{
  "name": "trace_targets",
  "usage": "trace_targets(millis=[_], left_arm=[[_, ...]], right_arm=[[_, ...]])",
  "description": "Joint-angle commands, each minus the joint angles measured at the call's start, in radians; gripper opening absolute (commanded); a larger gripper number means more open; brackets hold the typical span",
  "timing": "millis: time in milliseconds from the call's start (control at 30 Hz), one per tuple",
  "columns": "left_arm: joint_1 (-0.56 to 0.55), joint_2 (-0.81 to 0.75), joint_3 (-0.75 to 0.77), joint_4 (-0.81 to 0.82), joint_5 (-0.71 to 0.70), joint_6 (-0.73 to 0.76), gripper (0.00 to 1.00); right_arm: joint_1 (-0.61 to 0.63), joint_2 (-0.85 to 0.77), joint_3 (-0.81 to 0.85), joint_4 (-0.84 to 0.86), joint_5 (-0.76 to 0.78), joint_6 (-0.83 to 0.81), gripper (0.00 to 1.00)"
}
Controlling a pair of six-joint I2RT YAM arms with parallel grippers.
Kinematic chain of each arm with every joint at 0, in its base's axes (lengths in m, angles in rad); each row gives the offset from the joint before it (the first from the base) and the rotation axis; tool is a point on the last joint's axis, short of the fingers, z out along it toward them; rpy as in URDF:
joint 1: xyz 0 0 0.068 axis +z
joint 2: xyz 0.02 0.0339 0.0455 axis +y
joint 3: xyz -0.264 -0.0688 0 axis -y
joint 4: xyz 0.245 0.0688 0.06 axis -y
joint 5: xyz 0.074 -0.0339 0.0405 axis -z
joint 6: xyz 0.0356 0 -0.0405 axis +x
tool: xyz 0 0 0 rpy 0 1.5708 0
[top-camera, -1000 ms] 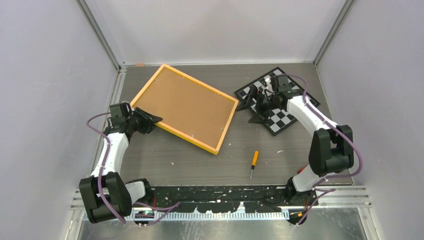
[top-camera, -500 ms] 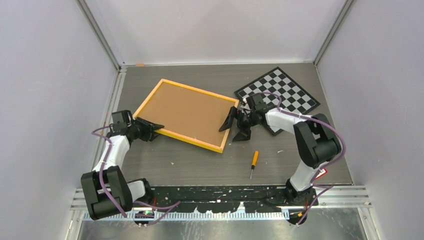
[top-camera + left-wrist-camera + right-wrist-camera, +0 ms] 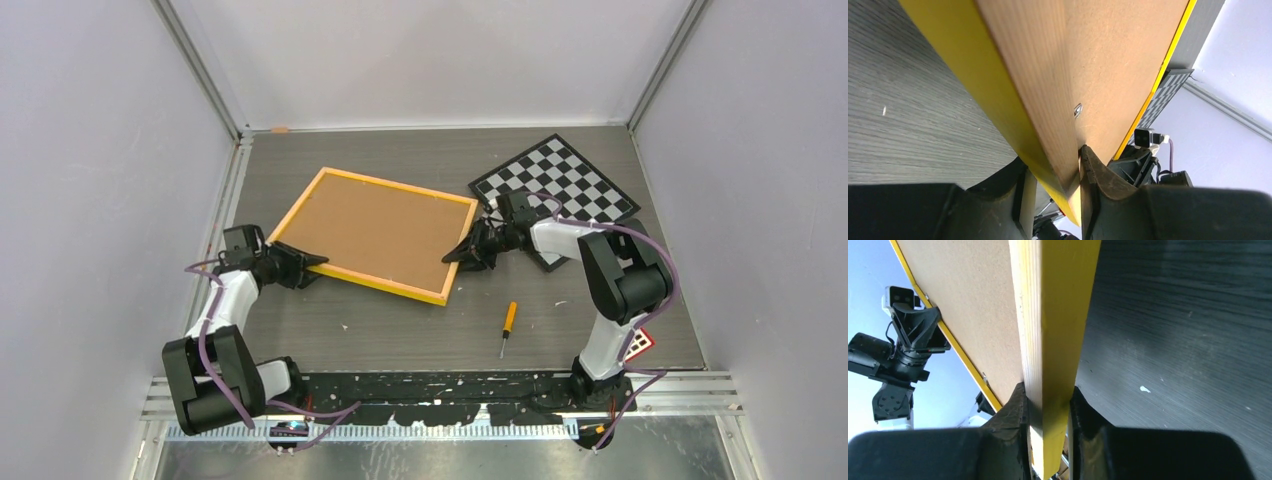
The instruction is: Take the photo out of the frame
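Now the frame (image 3: 375,232) is lying back-up on the table (image 3: 400,325), hiding the photo. The left gripper (image 3: 305,263) is pinching its left corner, and the right gripper (image 3: 462,256) is newly clamping its right edge, steadying it.

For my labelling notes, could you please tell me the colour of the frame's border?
Yellow-orange frame; best in the right wrist view.

**Face-down frame (image 3: 375,232), back up**

Lies left of centre, turned slightly askew. Thin yellow-orange border around a brown backing (image 3: 1118,65), which faces up. Carries a small metal clip (image 3: 1077,109) near one edge. Possibly raised a little at the ends; hard to judge from above. Photo hidden underneath.
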State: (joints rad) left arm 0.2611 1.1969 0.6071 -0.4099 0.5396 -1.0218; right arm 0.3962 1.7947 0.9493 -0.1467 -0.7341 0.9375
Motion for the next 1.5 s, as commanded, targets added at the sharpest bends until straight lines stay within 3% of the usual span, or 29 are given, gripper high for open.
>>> trace_targets(millis=[0,167,233,400,533,600,733,867,1100,1167,1367,1467], left_arm=[[-0.013,0.000,0.004,-0.137,-0.027,0.177,0.22],[-0.009,-0.007,0.068,-0.322,0.018,0.241,0.75],[-0.007,-0.022,0.103,-0.423,0.020,0.302,0.83],[0.041,-0.111,0.176,-0.587,0.079,0.381,0.87],[0.048,-0.149,0.358,-0.609,0.042,0.535,0.88],[0.048,-0.110,0.450,-0.587,-0.024,0.649,0.99],[0.047,0.046,0.590,-0.569,-0.163,0.870,1.00],[0.047,0.199,0.642,-0.537,-0.277,0.978,1.00],[0.047,0.322,0.559,-0.413,-0.217,1.108,1.00],[0.045,0.365,0.559,-0.415,-0.212,1.111,1.00],[0.045,0.442,0.533,-0.409,-0.209,1.120,0.92],[0.043,0.465,0.530,-0.385,-0.193,1.120,0.87]], right_arm=[[0.009,-0.007,0.031,0.025,0.001,-0.031,0.03],[-0.010,0.005,0.063,-0.004,-0.026,-0.038,0.01],[-0.015,0.010,0.075,-0.013,-0.035,-0.042,0.00],[-0.027,0.014,0.117,-0.098,-0.064,-0.099,0.01],[-0.026,0.041,0.147,-0.275,-0.107,-0.253,0.01],[-0.025,0.058,0.163,-0.370,-0.118,-0.341,0.01],[-0.025,0.098,0.195,-0.511,-0.149,-0.472,0.00],[-0.025,0.133,0.238,-0.622,-0.118,-0.598,0.00],[-0.027,0.214,0.321,-0.743,-0.042,-0.736,0.01],[-0.028,0.203,0.319,-0.713,-0.008,-0.705,0.10],[-0.028,0.125,0.263,-0.670,0.069,-0.627,0.51],[-0.032,0.088,0.260,-0.670,0.100,-0.627,0.60]])
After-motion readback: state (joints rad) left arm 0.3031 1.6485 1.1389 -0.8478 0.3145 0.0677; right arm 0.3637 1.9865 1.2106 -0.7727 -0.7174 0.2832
